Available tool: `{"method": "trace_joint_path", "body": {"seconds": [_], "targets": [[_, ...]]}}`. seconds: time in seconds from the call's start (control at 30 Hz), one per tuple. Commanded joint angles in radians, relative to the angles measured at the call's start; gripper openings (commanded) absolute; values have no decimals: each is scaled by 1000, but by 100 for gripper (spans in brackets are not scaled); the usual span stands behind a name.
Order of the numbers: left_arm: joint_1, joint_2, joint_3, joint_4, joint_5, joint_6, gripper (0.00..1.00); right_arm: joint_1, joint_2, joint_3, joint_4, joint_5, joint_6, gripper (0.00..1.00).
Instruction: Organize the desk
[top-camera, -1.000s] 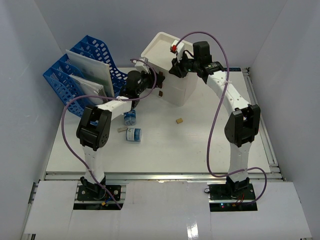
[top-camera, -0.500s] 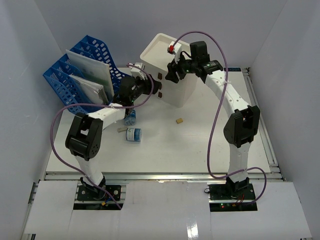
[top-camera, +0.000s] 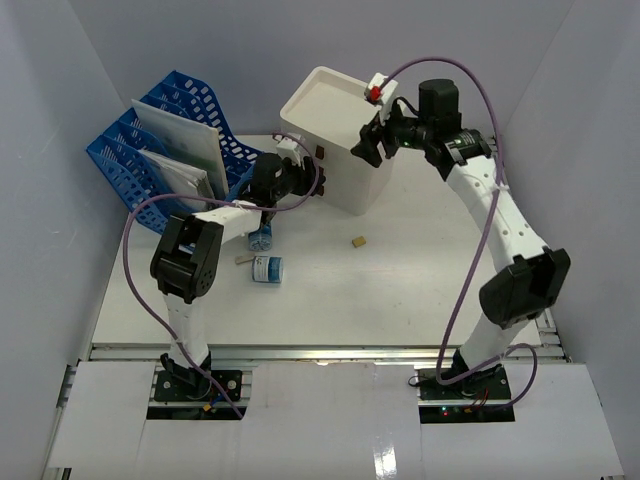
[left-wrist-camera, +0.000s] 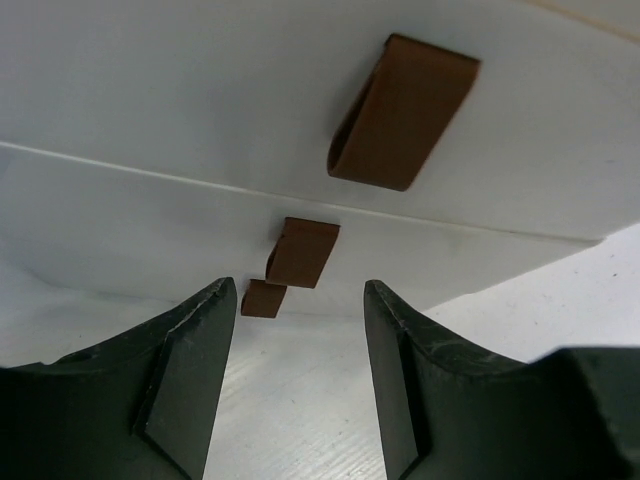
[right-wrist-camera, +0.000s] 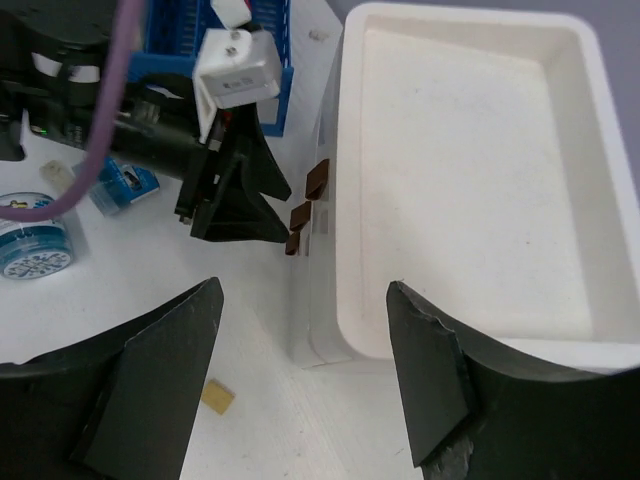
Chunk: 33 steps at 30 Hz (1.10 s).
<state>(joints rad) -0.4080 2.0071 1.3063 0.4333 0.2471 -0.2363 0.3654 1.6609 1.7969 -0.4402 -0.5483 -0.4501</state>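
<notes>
Desk (top-camera: 400, 290) is the rigid white top under both arms, nothing to grip; drawer box (top-camera: 355, 185) at its back looks light and may slide, so pinch a floppy-looking brown tab (left-wrist-camera: 400, 110): left gripper (left-wrist-camera: 297, 290) spread, empty, facing them, right gripper (right-wrist-camera: 305, 288) spread, empty, above the box.

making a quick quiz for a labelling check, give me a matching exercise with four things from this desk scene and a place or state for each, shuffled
Things:
1. blue rack
2. tan block
3. left gripper
4. right gripper

Places or states:
A. open, up by the top of the white box
B. lying loose on the desk near the box
C. open, facing the brown tabs
D. back left, holding papers

Pairs: 1-D, 2-B, 3-C, 4-A
</notes>
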Motion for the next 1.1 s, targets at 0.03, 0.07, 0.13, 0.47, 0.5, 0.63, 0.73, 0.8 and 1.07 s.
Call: {"method": "trace_joint_path", "body": {"seconds": [0.03, 0.07, 0.13, 0.47, 0.5, 0.63, 0.73, 0.8, 1.07], "targets": [[-2, 40, 91, -8, -8, 31, 61, -11, -215, -274, 132, -74, -49, 73], [-2, 47, 99, -8, -9, 31, 59, -12, -243, -316, 139, -78, -55, 73], [-2, 57, 107, -3, -7, 28, 54, -16, -287, -382, 148, -84, -66, 73], [-2, -18, -7, 91, -4, -7, 4, -39, -410, -583, 162, -99, -110, 74], [-2, -39, -32, 102, 0, -6, 0, -42, -415, -593, 161, -98, -110, 74], [-2, -158, -176, 155, 25, 1, 0, -49, -445, -648, 164, -84, -118, 74], [-2, -259, -270, 149, 40, 21, 0, -51, -461, -683, 155, -78, -121, 74], [-2, -325, -334, 141, 49, 27, 0, -50, -469, -699, 143, -81, -125, 74], [-1, -521, -502, 96, 83, 36, 1, -49, -452, -723, 32, -141, -172, 74]]}}
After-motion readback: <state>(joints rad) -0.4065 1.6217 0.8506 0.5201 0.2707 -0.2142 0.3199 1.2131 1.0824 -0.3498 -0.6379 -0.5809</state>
